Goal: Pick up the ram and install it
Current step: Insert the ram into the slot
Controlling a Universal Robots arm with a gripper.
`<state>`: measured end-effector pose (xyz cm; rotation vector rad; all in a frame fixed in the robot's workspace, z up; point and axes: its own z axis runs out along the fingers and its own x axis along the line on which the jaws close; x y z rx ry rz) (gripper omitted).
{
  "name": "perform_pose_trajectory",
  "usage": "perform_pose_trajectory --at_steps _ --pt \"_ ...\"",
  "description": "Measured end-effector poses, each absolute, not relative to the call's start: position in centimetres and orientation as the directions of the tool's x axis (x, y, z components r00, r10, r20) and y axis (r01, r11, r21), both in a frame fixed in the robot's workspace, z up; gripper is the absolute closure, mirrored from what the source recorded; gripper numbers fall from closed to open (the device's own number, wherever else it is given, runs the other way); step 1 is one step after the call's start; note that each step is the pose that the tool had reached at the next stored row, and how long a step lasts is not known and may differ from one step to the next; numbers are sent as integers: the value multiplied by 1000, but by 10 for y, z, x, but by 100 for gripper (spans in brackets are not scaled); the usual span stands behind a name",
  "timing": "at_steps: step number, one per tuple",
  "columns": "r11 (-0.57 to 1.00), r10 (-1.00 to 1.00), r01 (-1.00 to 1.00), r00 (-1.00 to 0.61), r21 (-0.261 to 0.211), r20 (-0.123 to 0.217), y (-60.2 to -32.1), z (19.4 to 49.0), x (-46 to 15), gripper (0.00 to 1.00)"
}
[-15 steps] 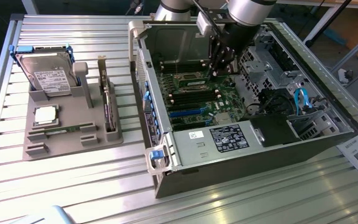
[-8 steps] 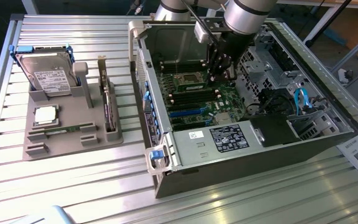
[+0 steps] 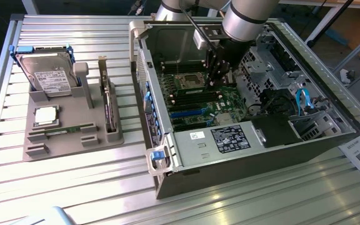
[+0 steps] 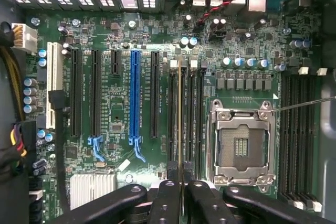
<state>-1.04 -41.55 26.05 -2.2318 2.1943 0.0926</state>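
Black jaws stood nearly shut, pinching the ram by its upper edge, edge-on over the memory slots just beside the CPU socket. It looked light, stiff and fragile, best held by its bare edges.

Bright light falls across the slatted table, glaring white off its ribs; the open computer case sits shadowy inside, yet the motherboard looks evenly lit up close

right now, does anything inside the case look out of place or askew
One oddity: a thin pale strand reaches the corner of the empty CPU socket. The ram in the gripper looks straight.
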Motion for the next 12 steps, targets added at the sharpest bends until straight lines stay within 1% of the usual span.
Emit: perform_pose_trajectory --at_steps 12 --pt "-2 -999 -999 0 34 -49 -415 258 -10 88"
